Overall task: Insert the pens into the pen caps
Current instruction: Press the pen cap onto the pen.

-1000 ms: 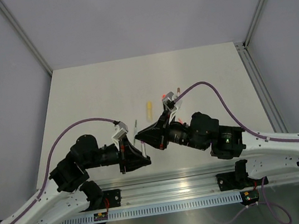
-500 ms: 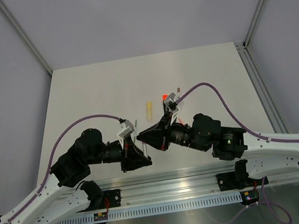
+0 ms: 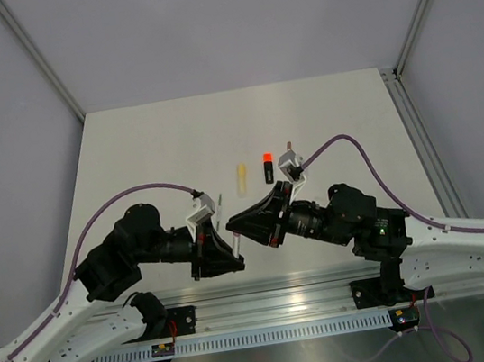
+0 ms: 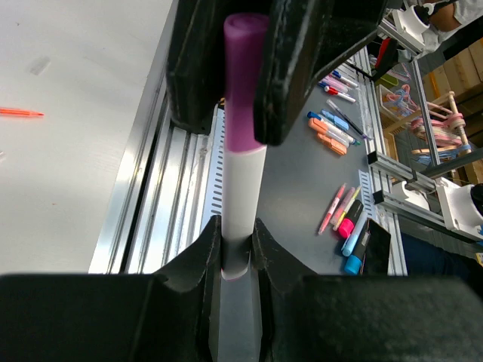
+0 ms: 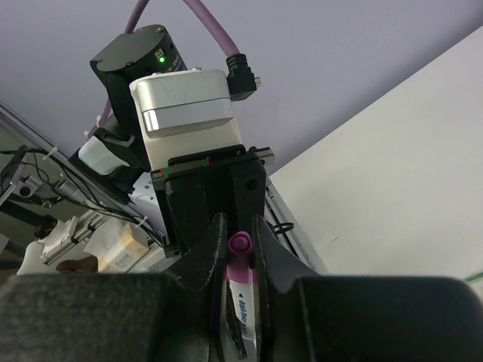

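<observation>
The white pen [image 4: 243, 196] stands in the air between my two arms, over the near part of the table [image 3: 128, 152], toward 6 o'clock from its middle in the overhead view. A purple cap [image 4: 243, 83] covers one end of it; I cannot tell whether the cap is pushed fully home. My left gripper [image 4: 236, 226] is closed narrowly on the pen's white barrel, one finger on each side. My right gripper [image 5: 238, 226] faces it from the other side, its fingers pinched on the purple cap, so the pen spans the gap from one gripper to the other. From my right wrist, some blue print shows on the barrel just below the cap. On the table, at about 12 o'clock from where my grippers meet, lies a pale yellow highlighter [image 3: 241, 175]. A black highlighter [image 3: 267, 167] with a bright orange end lies at 3 o'clock of the yellow one, close by but not touching it. A thin orange-red pen [image 4: 20, 113] lies flat on the table, well apart from the held pen. Beyond the metal rail [image 4: 173, 211] at the table's near edge, loose markers [image 4: 332, 128] lie on a grey surface.
</observation>
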